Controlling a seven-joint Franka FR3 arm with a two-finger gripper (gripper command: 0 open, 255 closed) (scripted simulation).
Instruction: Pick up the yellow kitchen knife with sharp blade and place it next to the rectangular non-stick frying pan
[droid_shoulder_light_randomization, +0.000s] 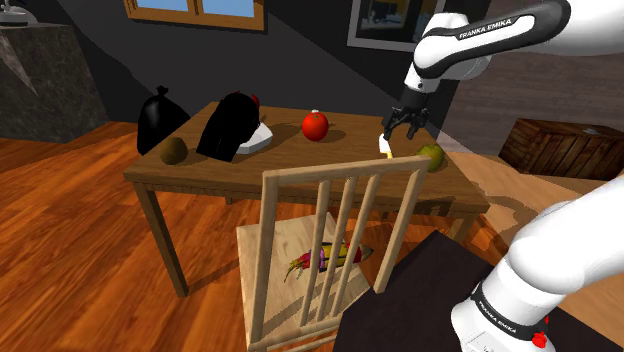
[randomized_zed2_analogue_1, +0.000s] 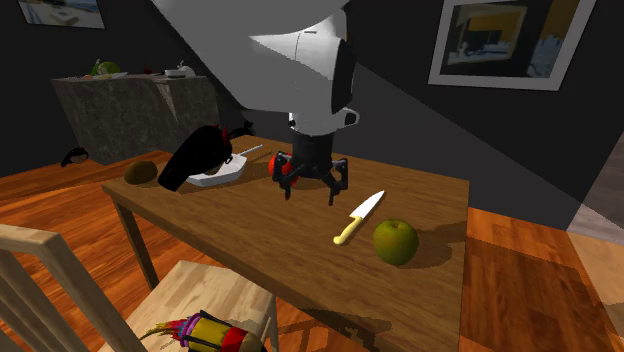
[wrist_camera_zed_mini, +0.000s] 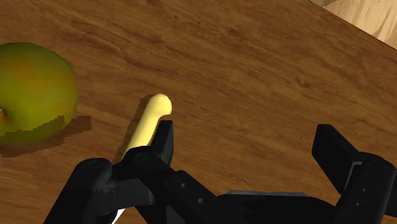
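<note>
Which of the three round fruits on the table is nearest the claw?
The green apple, lying beside the yellow-handled knife under the claw. The red fruit sits further along the table, and the brown one lies at the far end.

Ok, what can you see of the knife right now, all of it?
The kitchen knife has a pale yellow, rounded handle and a plain white pointed blade. It lies flat on the wooden table, handle end close beside a green apple but apart from it. The open gripper hovers over it, one finger crossing above the handle; nothing clasps it.
</note>
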